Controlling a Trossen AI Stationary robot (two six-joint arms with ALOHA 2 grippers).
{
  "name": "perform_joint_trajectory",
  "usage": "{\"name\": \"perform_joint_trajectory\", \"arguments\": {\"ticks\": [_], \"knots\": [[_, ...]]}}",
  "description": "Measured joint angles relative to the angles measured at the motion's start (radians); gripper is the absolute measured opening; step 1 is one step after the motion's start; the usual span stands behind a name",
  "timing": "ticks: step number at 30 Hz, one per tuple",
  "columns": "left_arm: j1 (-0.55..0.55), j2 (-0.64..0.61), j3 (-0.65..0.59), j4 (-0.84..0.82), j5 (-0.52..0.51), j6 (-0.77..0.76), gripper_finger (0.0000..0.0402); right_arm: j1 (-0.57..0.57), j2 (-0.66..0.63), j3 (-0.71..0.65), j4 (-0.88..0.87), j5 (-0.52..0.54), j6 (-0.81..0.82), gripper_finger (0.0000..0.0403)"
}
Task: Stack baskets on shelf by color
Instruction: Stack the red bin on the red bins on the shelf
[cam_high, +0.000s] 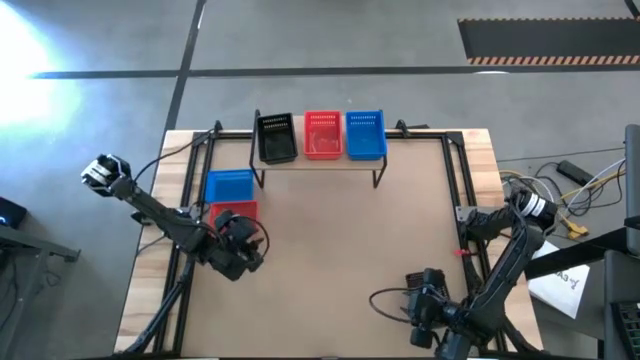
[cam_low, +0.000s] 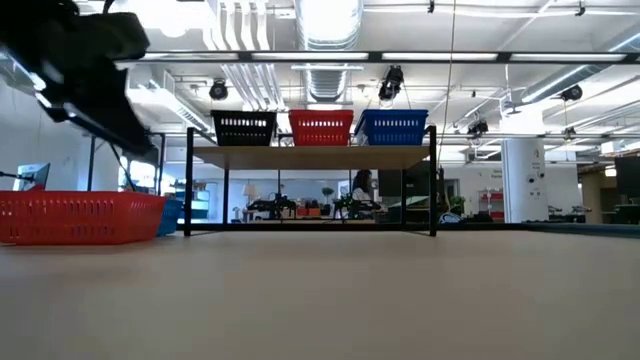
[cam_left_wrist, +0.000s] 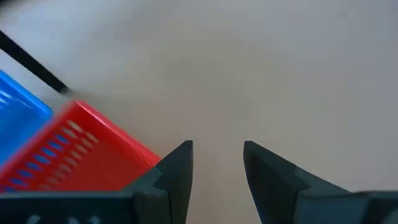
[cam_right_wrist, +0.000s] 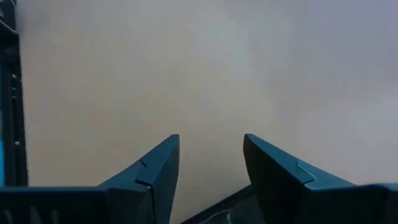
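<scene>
- Three baskets sit side by side on the shelf (cam_high: 320, 163) at the far edge of the table: a black basket (cam_high: 276, 138) on the left, a red basket (cam_high: 322, 134) in the middle, a blue basket (cam_high: 365, 134) on the right; whether any is a stack I cannot tell
- Nothing shows inside the shelf baskets from above; their slotted floors are bare
- Two more baskets rest on the tabletop (cam_high: 350, 250) near its left edge: a second blue basket (cam_high: 229, 186) just left of the shelf's left legs, and a second red basket (cam_high: 236, 211) touching its near side
- Left gripper (cam_high: 240, 250) hovers over the near edge of that red basket on the table, fingers (cam_left_wrist: 177, 165) parted with nothing between them
- Right gripper (cam_high: 420, 300) waits near the front right of the table, fingers (cam_right_wrist: 161, 162) partly open, released, only bare surface ahead
- Wide clear tabletop lies between the two arms and in front of the shelf
- Under the shelf the gap between its black legs is unobstructed in the low view
</scene>
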Motion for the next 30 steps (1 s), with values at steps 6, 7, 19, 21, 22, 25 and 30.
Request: {"name": "perform_joint_trajectory", "arguments": {"ticks": [6,7,19,21,22,25,30], "knots": [[0.055,0.004,-0.035,0.019,-0.065,-0.026,0.0127,-0.001,0.007,0.0,-0.003,0.01,-0.011,0.0166],[0.068,0.004,-0.042,0.015,-0.081,-0.028,0.0127,0.0,0.008,0.0,-0.003,0.012,-0.012,0.0164],[0.281,0.02,-0.043,-0.034,0.144,-0.047,0.0179,0.0,0.011,0.0,-0.004,0.096,-0.07,0.0145],[0.299,0.037,-0.044,-0.035,0.145,-0.048,0.0201,0.0,0.011,0.0,-0.004,0.11,-0.074,0.0142],[0.306,0.051,-0.042,-0.034,0.145,-0.048,0.0209,-0.001,0.011,0.0,-0.004,0.114,-0.079,0.014],[0.32,0.1,-0.035,-0.034,0.152,-0.048,0.0219,0.0,0.011,-0.001,-0.004,0.115,-0.082,0.0135],[0.324,0.186,-0.017,-0.035,0.193,-0.043,0.0189,0.0,0.011,-0.002,-0.004,0.115,-0.084,0.0129]]}}
